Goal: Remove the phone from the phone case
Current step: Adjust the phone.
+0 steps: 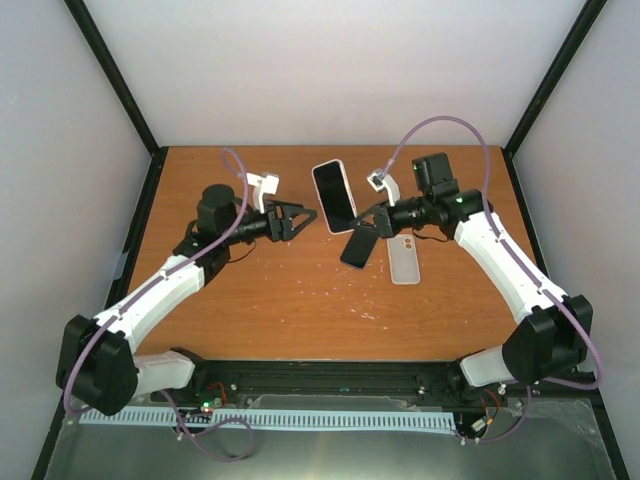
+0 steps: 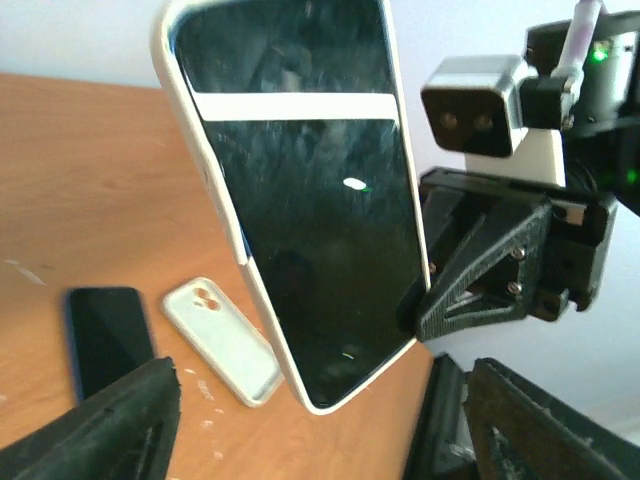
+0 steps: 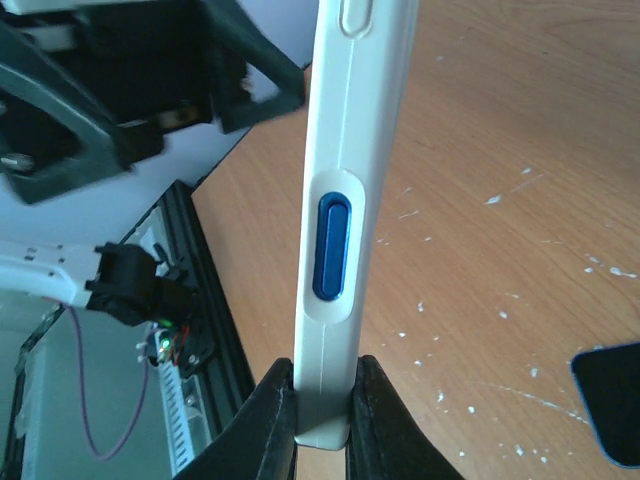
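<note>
R gripper [image 3: 322,405] is clamped narrow on the bottom end of the cased phone [image 1: 334,195], held up off the table [image 1: 250,300] mid-back; L gripper [image 1: 303,218] hangs just beside it, fingers spread wide, holding nothing. Phone's prob light, stiff, w/ slick breakable glass; the white case [image 3: 345,100] looks soft & grippy, so L should pinch its rim near the top corner & peel, not squeeze the screen

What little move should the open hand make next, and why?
Probably the left gripper should ease forward until its open jaws straddle the cased phone. The right gripper is shut on the phone's edge and holds it up. The left one sits just short of it, gripping nothing, and the phone is not yet out of its case.
</note>
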Controlling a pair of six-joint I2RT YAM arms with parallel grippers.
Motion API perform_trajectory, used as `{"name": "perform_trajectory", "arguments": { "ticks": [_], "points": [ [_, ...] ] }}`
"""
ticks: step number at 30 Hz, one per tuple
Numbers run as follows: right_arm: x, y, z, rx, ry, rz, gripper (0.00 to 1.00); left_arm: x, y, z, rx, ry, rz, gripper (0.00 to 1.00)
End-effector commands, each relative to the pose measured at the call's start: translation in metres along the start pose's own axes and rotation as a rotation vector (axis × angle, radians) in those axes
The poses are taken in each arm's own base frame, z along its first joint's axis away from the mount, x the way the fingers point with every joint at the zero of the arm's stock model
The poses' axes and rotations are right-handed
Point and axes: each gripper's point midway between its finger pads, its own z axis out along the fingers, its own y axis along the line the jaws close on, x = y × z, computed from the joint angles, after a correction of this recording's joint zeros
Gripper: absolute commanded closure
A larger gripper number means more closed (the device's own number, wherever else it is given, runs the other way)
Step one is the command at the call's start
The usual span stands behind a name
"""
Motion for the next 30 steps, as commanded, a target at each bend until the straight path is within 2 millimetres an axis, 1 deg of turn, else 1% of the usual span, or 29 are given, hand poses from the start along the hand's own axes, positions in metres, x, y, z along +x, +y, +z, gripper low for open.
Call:
{"name": "perform_trajectory", "arguments": {
  "ticks": [1,3,7,10,14,17,20,22,23,25,27,28,30],
  "points": [
    [0.005,0.036,-0.015,-0.113,-0.012,-0.125,0.97,0.008,-0.036,0.000,0.268,0.025,0.131,0.25],
    [0.013,0.040,-0.016,-0.136,-0.001,-0.121,0.97,0.014,-0.037,0.001,0.296,0.036,0.138,0.25],
    [0.023,0.048,-0.016,-0.184,0.011,-0.119,0.97,0.017,-0.051,-0.005,0.391,0.035,0.191,0.28],
    [0.029,0.055,-0.017,-0.234,0.035,-0.125,0.97,0.017,-0.057,-0.005,0.432,0.041,0.221,0.33],
    [0.035,0.066,-0.020,-0.297,0.042,-0.128,0.97,0.012,-0.063,-0.001,0.481,0.067,0.248,0.44],
    [0.037,0.072,-0.024,-0.317,0.044,-0.148,0.97,0.014,-0.069,-0.002,0.549,0.092,0.251,0.49],
    [0.038,0.078,-0.028,-0.328,0.044,-0.170,0.97,0.014,-0.067,0.001,0.571,0.106,0.224,0.48],
    [0.038,0.081,-0.030,-0.331,0.039,-0.177,0.97,0.012,-0.063,0.006,0.558,0.106,0.197,0.41],
    [0.038,0.082,-0.031,-0.328,0.036,-0.178,0.97,0.011,-0.059,0.009,0.540,0.104,0.179,0.40],
    [0.038,0.080,-0.031,-0.308,0.031,-0.180,0.97,0.009,-0.052,0.014,0.512,0.095,0.156,0.39],
    [0.037,0.078,-0.031,-0.285,0.027,-0.184,0.97,0.005,-0.042,0.021,0.458,0.084,0.123,0.35],
    [0.037,0.076,-0.031,-0.274,0.024,-0.184,0.97,0.002,-0.036,0.025,0.427,0.084,0.096,0.35],
    [0.036,0.073,-0.030,-0.257,0.019,-0.178,0.97,0.000,-0.039,0.025,0.435,0.081,0.101,0.36]
  ]
}}
